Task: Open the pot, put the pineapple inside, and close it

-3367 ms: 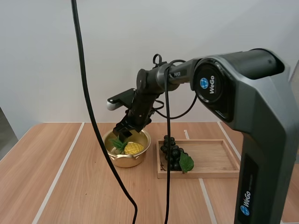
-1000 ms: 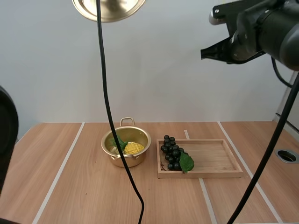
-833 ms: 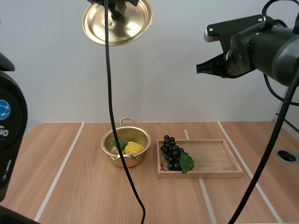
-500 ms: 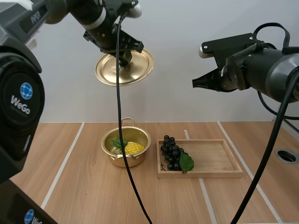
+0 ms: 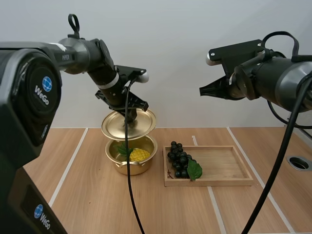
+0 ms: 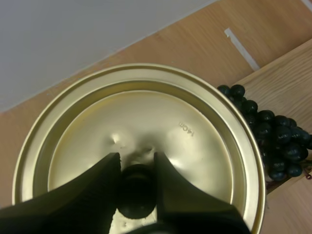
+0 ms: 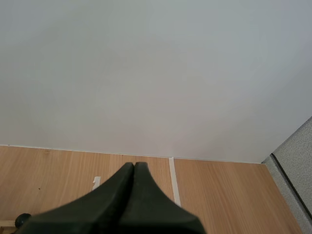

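The gold pot stands on the table with the yellow pineapple and its green leaves inside. Just above the pot hangs the gold lid, slightly tilted. My left gripper is shut on the lid's black knob, a finger on each side. My right gripper is raised high over the table's right half, fingers together as one dark wedge, holding nothing.
A wooden tray lies right of the pot, with a bunch of dark grapes and a green leaf at its left end. A round hole is in the table at far right.
My left arm has brought the lid down from high above to just over the pot. My right arm has moved right and up.
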